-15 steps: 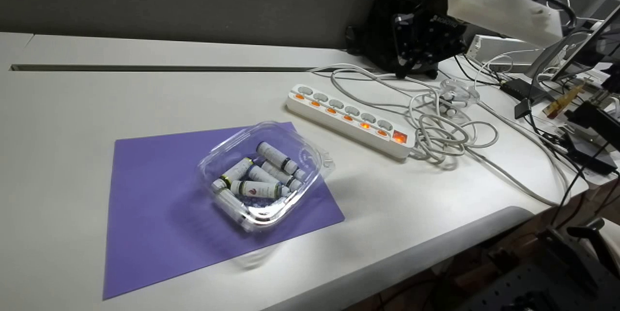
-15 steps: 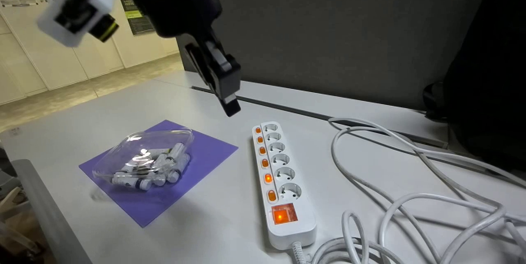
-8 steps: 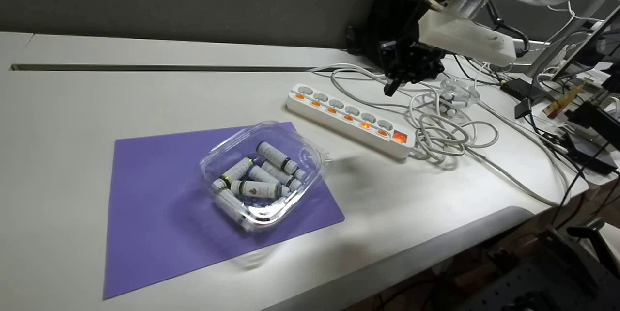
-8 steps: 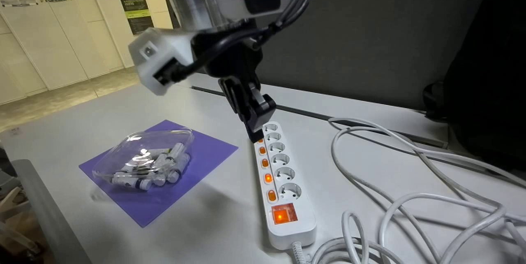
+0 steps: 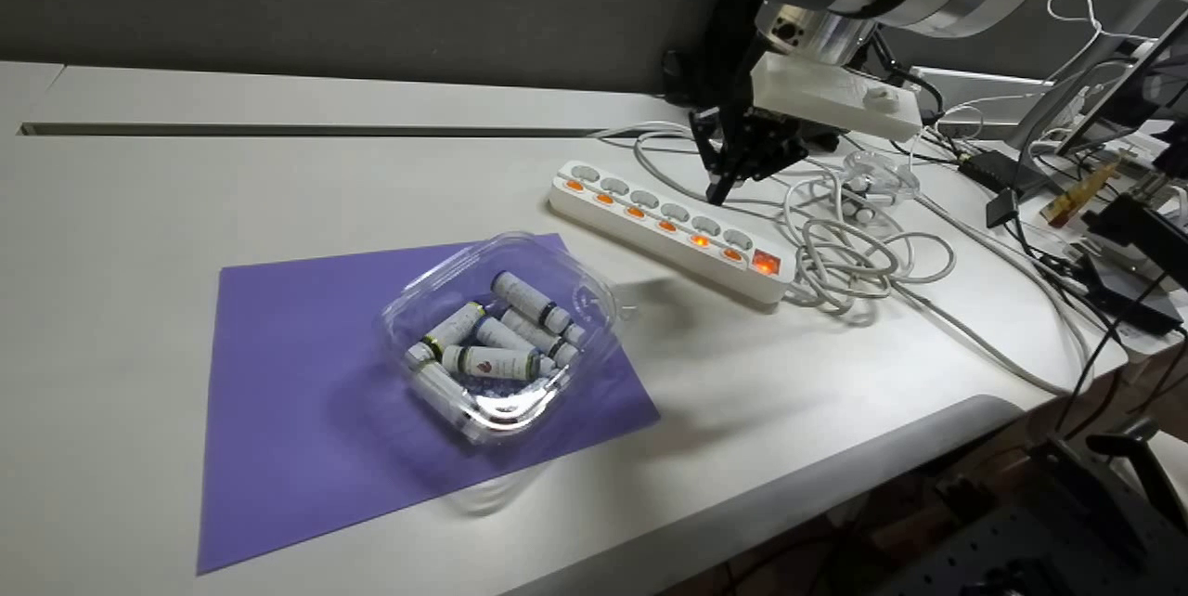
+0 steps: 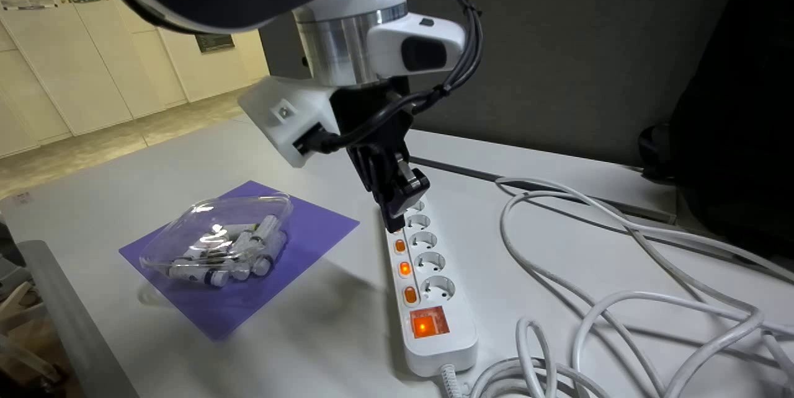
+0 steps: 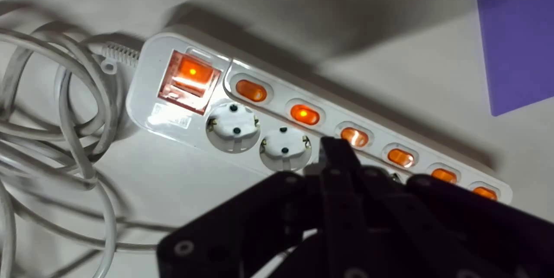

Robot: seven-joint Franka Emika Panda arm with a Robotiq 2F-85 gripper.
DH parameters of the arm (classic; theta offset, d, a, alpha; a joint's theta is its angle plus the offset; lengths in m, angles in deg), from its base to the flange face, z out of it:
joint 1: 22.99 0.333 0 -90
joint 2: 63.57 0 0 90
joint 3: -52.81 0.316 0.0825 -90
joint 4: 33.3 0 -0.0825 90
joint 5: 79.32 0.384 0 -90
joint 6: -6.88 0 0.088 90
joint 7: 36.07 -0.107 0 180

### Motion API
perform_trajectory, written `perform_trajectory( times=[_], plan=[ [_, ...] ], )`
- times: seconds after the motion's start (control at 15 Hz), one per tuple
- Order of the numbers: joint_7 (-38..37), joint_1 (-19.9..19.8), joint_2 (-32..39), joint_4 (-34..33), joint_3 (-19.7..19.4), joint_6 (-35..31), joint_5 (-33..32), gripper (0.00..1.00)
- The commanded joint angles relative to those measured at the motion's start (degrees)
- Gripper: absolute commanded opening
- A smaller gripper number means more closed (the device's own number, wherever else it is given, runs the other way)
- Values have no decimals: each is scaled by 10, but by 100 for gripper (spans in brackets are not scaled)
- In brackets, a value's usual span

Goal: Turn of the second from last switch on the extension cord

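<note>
The extension cord (image 5: 640, 239), a long white power strip, lies on the table. It also shows in an exterior view (image 6: 419, 277) and in the wrist view (image 7: 281, 115). It has a row of small orange switches. The small switch second from the cable end (image 7: 304, 114) glows, as does the large main switch (image 7: 190, 79). My black gripper (image 5: 719, 192) is shut and empty, pointing down over the strip. In an exterior view its tip (image 6: 394, 221) hides some far switches. In the wrist view the tip (image 7: 339, 146) covers a socket beside the third switch from the cable end.
A clear plastic box (image 5: 501, 336) of small bottles stands on a purple sheet (image 5: 278, 410). Tangled white cables (image 5: 854, 252) lie by the strip's cable end. A dark partition (image 6: 558, 57) stands behind the table.
My gripper has come down over the strip, moving left in an exterior view and right in an exterior view, toward the switches. The strip and the box have not moved.
</note>
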Motion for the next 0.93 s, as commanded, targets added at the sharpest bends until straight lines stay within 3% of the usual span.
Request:
perform_trajectory(
  times=[0.0, 0.87],
  plan=[
    [-2, 7, 30, -36, -7, 25, 1, 0],
    [-16, 23, 84, -73, -21, 54, -6, 0]
  ],
)
